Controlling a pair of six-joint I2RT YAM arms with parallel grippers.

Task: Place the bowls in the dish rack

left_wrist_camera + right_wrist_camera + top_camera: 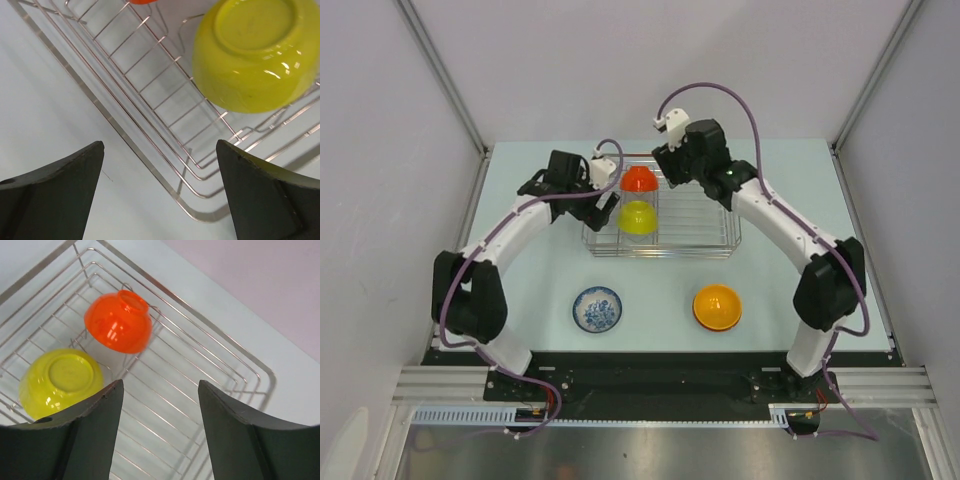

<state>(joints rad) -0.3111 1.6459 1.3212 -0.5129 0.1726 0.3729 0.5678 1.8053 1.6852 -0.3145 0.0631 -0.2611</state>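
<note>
Reaching over dish rack (pixel 700 226) from both sides | left pincer (pixel 160 145) spread wide | right pincer (pixel 160 383) spread, angled down

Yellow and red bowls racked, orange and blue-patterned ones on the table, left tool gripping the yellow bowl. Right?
Not quite: the left tool is open and holds nothing. The left wrist view shows the yellow bowl lying in the dish rack, clear of its fingers. The rest stands: red bowl racked, orange bowl and blue-patterned bowl on the table.
</note>
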